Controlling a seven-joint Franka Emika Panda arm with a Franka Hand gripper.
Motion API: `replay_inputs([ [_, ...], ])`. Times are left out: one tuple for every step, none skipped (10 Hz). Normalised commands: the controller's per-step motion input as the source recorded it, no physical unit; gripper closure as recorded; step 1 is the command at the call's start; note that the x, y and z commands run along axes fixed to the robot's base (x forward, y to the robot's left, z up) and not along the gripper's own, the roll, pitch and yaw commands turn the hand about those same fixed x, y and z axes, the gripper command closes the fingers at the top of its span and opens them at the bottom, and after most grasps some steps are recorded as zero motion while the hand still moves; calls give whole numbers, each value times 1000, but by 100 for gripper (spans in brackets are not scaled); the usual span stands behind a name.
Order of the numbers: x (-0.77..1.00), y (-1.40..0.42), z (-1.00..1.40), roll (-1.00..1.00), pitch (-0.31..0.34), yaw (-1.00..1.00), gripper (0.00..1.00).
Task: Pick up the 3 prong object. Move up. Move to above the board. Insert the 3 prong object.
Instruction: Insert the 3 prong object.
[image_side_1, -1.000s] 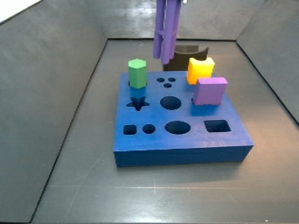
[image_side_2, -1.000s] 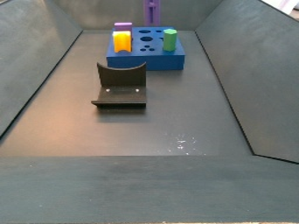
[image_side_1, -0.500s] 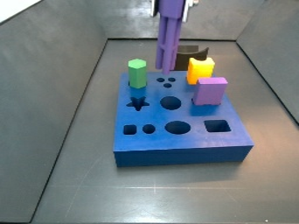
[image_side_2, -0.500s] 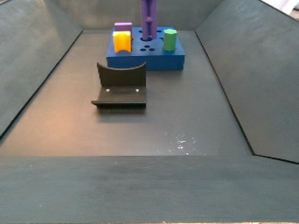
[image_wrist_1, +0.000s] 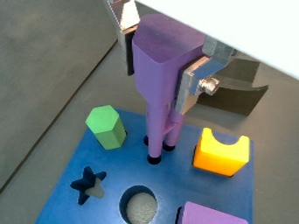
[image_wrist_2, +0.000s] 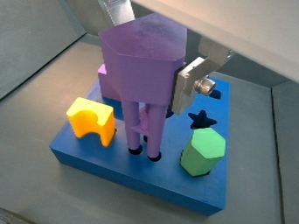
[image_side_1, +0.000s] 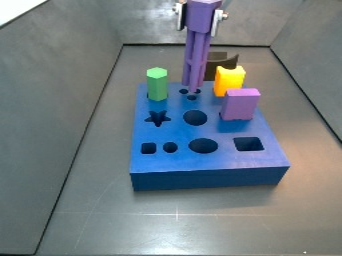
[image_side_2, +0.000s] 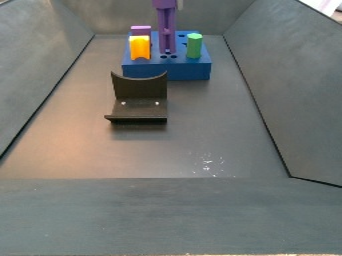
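— Where's the hand (image_wrist_1: 163, 48) right now?

— Up over the far part of the board (image_side_1: 214, 165), closed on the blocky head of the 3 prong object (image_side_1: 198, 50). In both wrist views a silver finger (image_wrist_1: 197, 77) lies flat against the side of the purple head, with a screw showing on it; the finger on the opposite side is mostly hidden behind the piece.

— And the piece itself, is it in yet?

— It hangs upright straight below the hand, and its thin prongs (image_wrist_2: 142, 140) end just above the blue top of the board (image_wrist_2: 128, 166). In a wrist view the prong tips (image_wrist_1: 158, 150) sit right over the three small dots. They are not in yet.

— What's around it?

— Just beside the prongs on one side stands a green hexagonal peg (image_wrist_1: 107, 127), with the star-shaped hole (image_wrist_1: 87, 185) near it. On the other side of the prongs sits a yellow block (image_wrist_1: 222, 151) with a notch in its top. Nearer than the hand in a side view, a lilac cube (image_side_1: 242, 103) rests on the board. The fixture (image_side_2: 138, 98) stands on the floor well apart from the hand, out in the open.
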Motion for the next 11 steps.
replay_inputs([
  [129,0,-343,0,0,0,100],
  [0,14,-54,0,0,0,100],
  [0,26,-217,0,0,0,100],
  [-140,60,-314,39,0,-14,100],
  [-40,0,-66,0,0,0,100],
  [0,17,-17,0,0,0,100],
  [-29,0,-51,10,0,-17,100],
  [-186,-23,-331,117,43,-69,100],
  [0,0,-29,0,0,0,100],
  [0,-294,-237,83,0,0,100],
  [0,-257,-114,27,-34,0,100],
])
